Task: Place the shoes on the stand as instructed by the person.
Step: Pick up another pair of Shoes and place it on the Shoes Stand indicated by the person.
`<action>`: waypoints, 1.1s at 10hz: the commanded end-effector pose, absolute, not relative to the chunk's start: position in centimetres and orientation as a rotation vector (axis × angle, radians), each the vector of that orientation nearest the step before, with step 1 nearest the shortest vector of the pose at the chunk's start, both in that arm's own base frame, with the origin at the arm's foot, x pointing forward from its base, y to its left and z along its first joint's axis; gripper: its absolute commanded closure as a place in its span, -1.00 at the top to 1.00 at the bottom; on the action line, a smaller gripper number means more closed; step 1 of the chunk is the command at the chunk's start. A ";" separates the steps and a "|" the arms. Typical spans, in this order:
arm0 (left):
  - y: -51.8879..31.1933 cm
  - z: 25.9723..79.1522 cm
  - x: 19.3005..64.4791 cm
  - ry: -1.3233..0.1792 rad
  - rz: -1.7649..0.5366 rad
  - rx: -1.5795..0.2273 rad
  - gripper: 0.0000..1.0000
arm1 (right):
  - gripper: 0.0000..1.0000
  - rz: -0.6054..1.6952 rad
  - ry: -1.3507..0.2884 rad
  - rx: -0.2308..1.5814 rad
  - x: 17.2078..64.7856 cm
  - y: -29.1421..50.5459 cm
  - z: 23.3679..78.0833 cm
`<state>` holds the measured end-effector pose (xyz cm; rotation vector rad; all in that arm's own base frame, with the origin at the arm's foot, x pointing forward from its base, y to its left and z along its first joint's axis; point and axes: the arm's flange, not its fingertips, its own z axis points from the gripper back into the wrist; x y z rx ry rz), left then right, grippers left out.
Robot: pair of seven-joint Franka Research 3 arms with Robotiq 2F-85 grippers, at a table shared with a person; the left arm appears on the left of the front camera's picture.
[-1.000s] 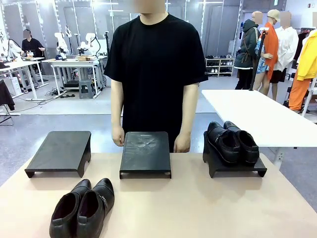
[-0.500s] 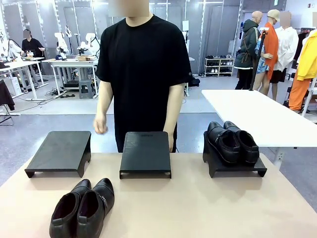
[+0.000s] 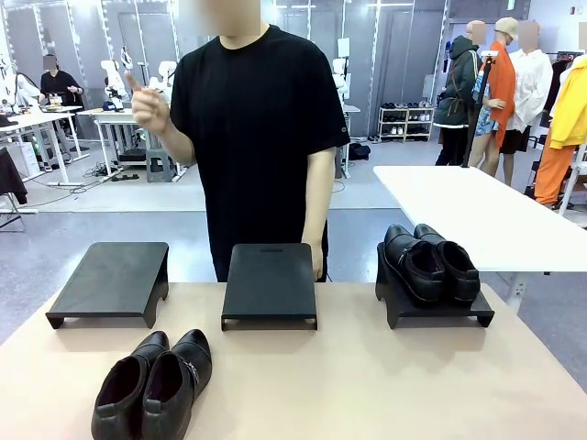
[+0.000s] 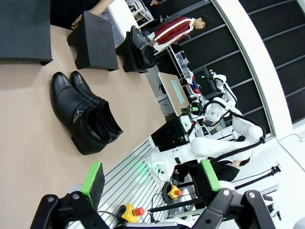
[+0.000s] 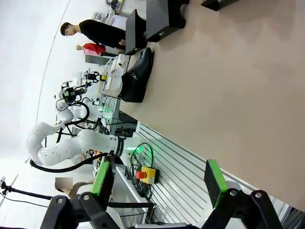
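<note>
Beige table (image 3: 367,385) stands in a wide workshop hall, and three black stands are in one row on its far side: the left stand (image 3: 112,280), the middle stand (image 3: 270,282) and the right stand (image 3: 436,315). One pair of shoes (image 3: 431,264) sits on the right stand, toes toward the person's side. The second pair (image 3: 154,383) lies flat on the table, on the near side of the left stand, the two shoes touching each other. The person (image 3: 261,119) stands behind the middle stand with one hand (image 3: 147,105) lifted to shoulder height, a finger pointing upward; the other hand (image 3: 316,266) hangs low, just behind the middle stand. The left pincer (image 4: 151,177) is released, its jaws wide apart, and it grasps nothing. The second pair lies ahead of it, well apart, more on the side of one green pad (image 4: 94,179), and the pair on the right stand is much farther ahead. The right pincer (image 5: 157,179) is also released and empty. Far ahead of it, near the table's edge, the second pair lies well apart from both of its fingers.
</note>
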<state>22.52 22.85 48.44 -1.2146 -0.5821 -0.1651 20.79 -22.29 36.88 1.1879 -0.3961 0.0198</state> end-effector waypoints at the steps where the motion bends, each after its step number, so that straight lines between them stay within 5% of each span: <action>1: 23.1 48.6 22.6 -0.600 -0.186 -1.227 1.00 | 0.96 0.005 -0.405 1.202 20.7 -22.1 37.5; 7: 23.1 48.6 22.6 -0.600 -0.186 -1.227 1.00 | 0.96 0.005 -0.405 1.202 20.7 -22.1 37.5; 11: 18.6 52.3 24.6 -0.423 -0.209 -1.102 1.00 | 0.96 0.005 -0.405 1.202 20.7 -22.1 37.5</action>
